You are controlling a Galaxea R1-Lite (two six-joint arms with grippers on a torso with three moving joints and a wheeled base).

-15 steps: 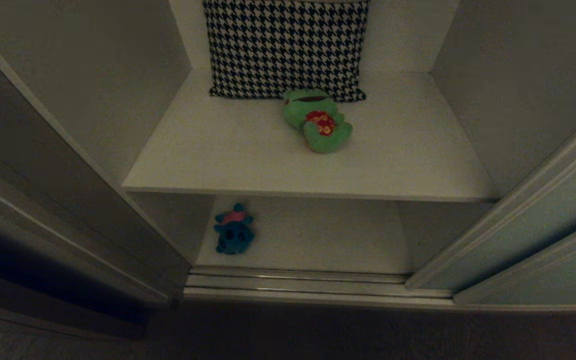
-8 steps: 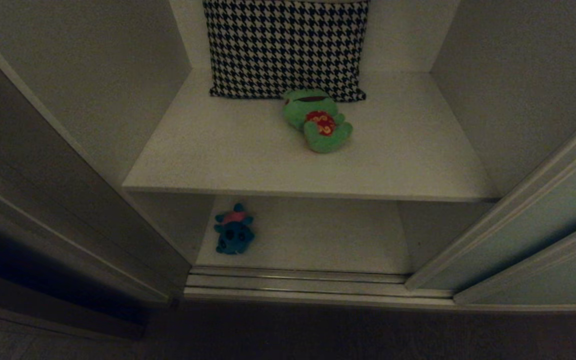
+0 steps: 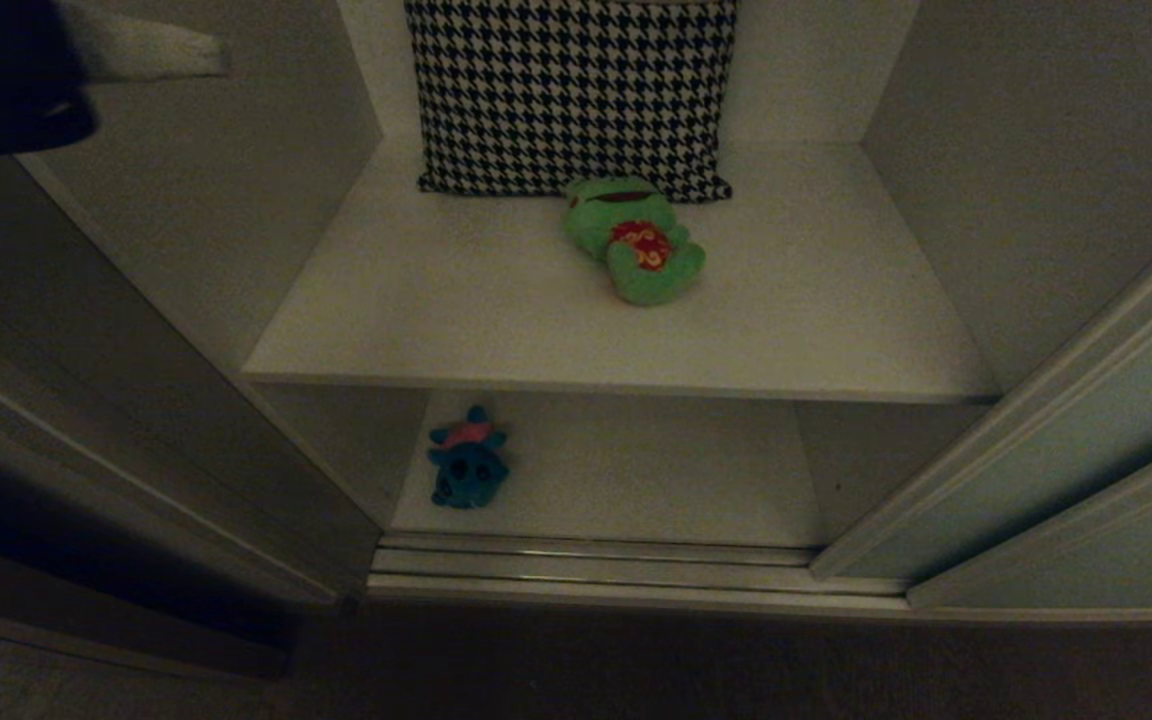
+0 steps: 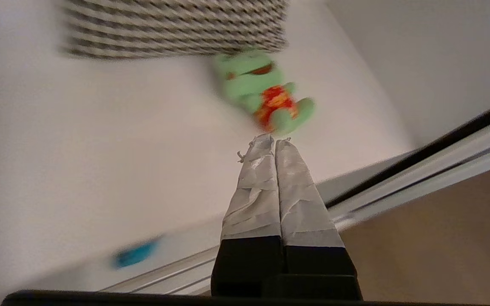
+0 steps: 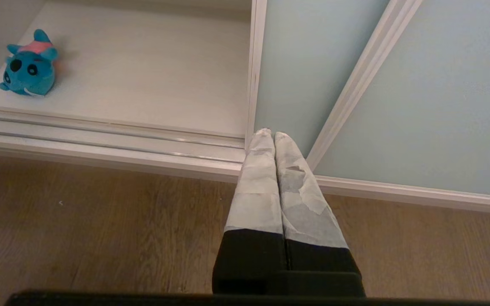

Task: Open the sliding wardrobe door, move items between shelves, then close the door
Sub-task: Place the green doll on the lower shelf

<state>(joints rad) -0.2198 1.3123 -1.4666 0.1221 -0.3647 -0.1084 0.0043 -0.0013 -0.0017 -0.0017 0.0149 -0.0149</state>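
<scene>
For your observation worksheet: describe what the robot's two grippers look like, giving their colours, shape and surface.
Both look alike. The left gripper and the right gripper each have two long, narrow fingers tapering toward the tips, wrapped in wrinkled pale grey tape, frayed at the left's tips and patchy on the right's. The finger bases and the body behind them are plain black. No cables or markings show.

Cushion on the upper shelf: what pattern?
Black-and-white houndstooth; the cushion shows best in the head view.
</scene>
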